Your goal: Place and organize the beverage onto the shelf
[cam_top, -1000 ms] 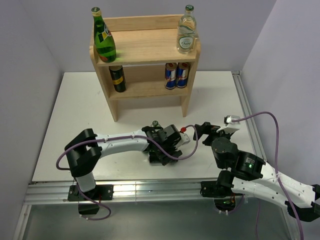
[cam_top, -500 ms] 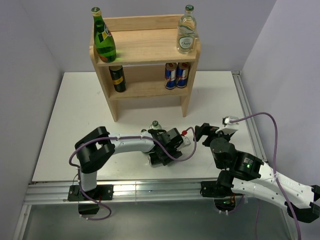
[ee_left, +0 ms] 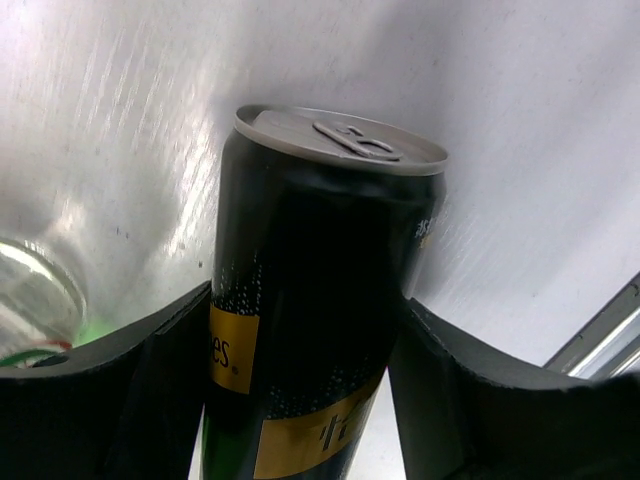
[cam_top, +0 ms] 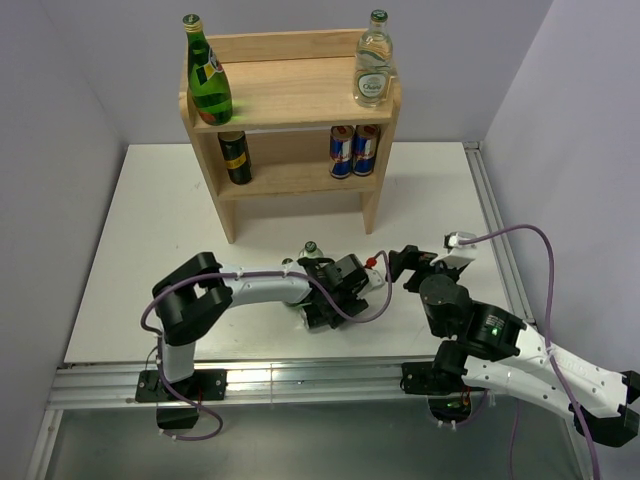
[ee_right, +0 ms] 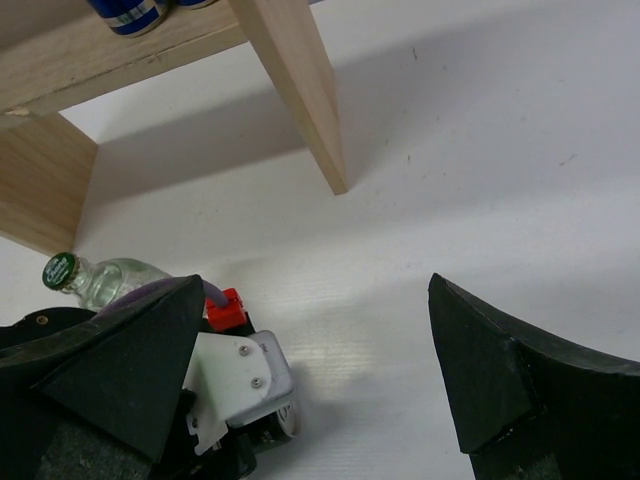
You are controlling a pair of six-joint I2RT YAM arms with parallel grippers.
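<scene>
1. The black can [ee_left: 320,250] with gold label is sitting between the left gripper's [cam_top: 322,308] fingers [ee_left: 160,370]. In the left wrist view its long axis is running from the bottom of the frame upward, with the pull-tab lid pointing away from the wrist.
2. From above the wrist is hiding the can, so whether it is standing or lying cannot be told.
3. The left gripper is pressing the can on both sides near the front middle of the table [cam_top: 150,220], well apart from the shelf [cam_top: 290,95].
4. The left arm is folding its elbow back near its base and stretching its forearm rightward.
5. The right gripper [ee_right: 315,300] is hovering just beside it with its jaws spread wide and nothing between them.
6. A clear green-capped bottle [ee_right: 120,280] is standing beside the left gripper.
</scene>
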